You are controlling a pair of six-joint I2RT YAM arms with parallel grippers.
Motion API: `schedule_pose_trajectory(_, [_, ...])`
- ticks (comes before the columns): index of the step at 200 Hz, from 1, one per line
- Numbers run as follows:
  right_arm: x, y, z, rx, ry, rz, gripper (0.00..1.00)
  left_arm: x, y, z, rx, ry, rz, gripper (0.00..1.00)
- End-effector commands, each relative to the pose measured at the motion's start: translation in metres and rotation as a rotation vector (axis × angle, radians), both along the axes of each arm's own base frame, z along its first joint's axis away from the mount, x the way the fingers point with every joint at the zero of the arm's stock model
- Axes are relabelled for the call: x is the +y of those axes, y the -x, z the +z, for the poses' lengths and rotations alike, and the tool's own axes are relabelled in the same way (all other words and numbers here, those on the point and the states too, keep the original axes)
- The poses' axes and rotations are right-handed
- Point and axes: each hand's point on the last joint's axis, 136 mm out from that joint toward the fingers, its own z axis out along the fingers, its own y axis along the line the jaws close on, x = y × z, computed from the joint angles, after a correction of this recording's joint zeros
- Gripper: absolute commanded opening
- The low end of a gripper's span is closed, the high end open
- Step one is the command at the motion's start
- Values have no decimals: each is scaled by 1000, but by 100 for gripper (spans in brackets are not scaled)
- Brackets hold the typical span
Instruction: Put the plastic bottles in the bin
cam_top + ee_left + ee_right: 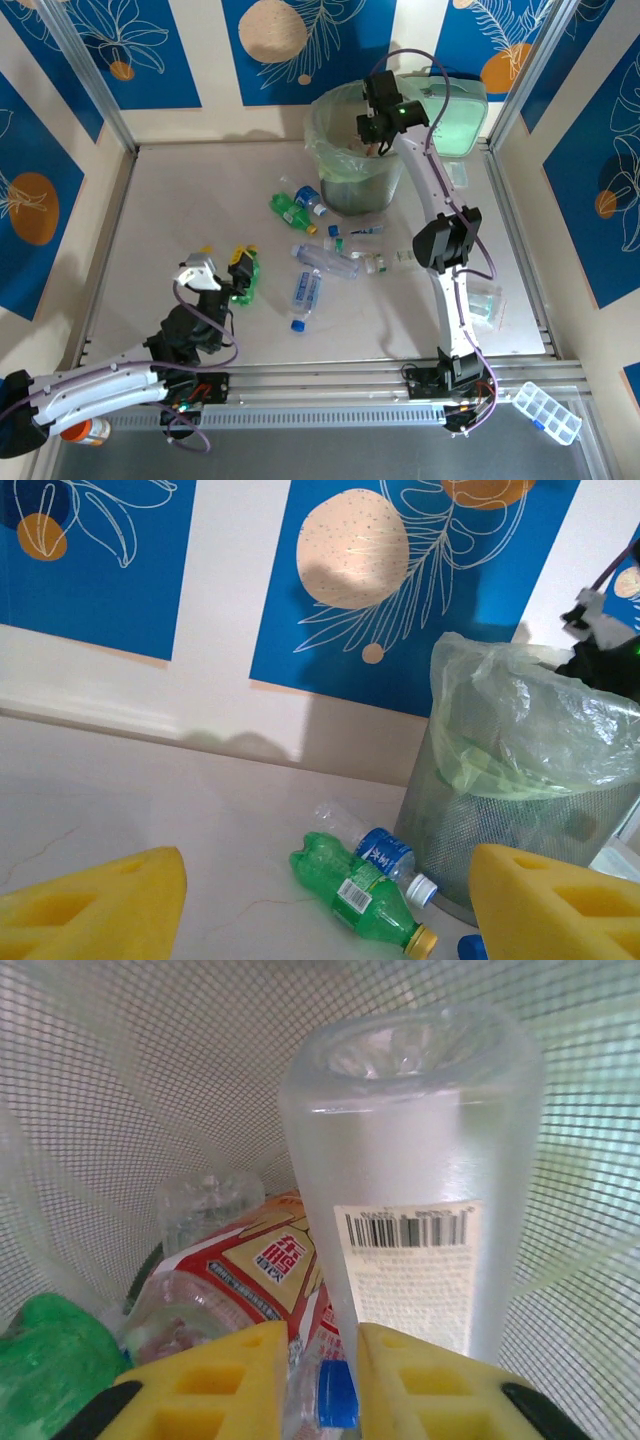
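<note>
Right gripper (325, 1385) has just let go of the clear bottle (410, 1190), whose long axis projects straight ahead of it (base foremost) inside the bin (120, 1080).

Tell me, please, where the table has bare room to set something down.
Bare: the far-left stretch from the left rail to the bin, and the near strip between the blue-labelled bottle and the right arm's base. Crowded: the middle, from the green bottle beside the bin down to the clear bottles.

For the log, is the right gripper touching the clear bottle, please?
Not touching: the right wrist view shows the right gripper's fingers short of the clear bottle.
</note>
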Motion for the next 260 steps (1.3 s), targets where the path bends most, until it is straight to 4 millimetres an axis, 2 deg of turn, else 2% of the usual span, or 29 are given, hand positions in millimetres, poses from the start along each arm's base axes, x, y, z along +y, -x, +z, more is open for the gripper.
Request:
schedule_pose_trajectory(1, [14, 38, 89, -154, -54, 46, 33, 7, -1, 8, -2, 1, 47, 78])
schedule_pose_trajectory(11, [21, 53, 105, -188, -51, 65, 38, 7, -2, 5, 15, -16, 65, 82])
schedule_pose_trajectory(29, [36, 85, 119, -222, -47, 110, 42, 4, -7, 1, 60, -58, 72, 86])
schedule_pose_trajectory(43, [54, 110, 123, -261, -59, 161, 48, 4, -13, -7, 114, -75, 74, 87])
schedule_pose_trajectory(64, [79, 157, 111, -296, -78, 250, 56, 6, -24, -25, 229, -36, 19, 88])
schedule_pose_trajectory(65, [79, 161, 121, -318, -91, 252, 57, 5, -25, -26, 237, -32, 12, 88])
schedule_pose_trajectory(66, [82, 163, 109, -302, -81, 260, 57, 5, -26, -28, 245, -30, 5, 88])
schedule_pose_trajectory(79, [97, 192, 101, -320, -118, 316, 60, 5, -37, -43, 358, 22, -44, 87])
schedule_pose_trajectory(96, [112, 225, 64, -273, -169, 371, 62, 2, -49, -58, 475, 38, -91, 88])
schedule_pose_trajectory(123, [129, 260, -4, -160, -208, 428, 63, -4, -61, -76, 618, -32, -100, 93])
schedule_pose_trajectory(145, [137, 270, -48, -100, -192, 415, 63, -1, -68, -92, 698, -72, -76, 95])
schedule_pose_trajectory(176, [149, 268, -81, -159, -127, 363, 65, 32, -75, -105, 747, -104, 69, 99])
schedule_pose_trajectory(187, [147, 264, -86, -193, -100, 327, 66, 39, -77, -110, 761, -85, 75, 100])
schedule_pose_trajectory(208, [146, 264, -93, -164, -141, 303, 66, 40, -84, -122, 816, -41, 30, 99])
schedule_pose_trajectory(219, [153, 269, -99, -138, -168, 349, 66, 30, -88, -129, 838, -26, -32, 99])
schedule_pose_trajectory(238, [153, 268, -100, -124, -162, 345, 66, 14, -88, -141, 887, -3, -108, 99])
schedule_pose_trajectory(260, [151, 270, -96, -123, -185, 346, 67, 8, -79, -162, 936, 42, -134, 99])
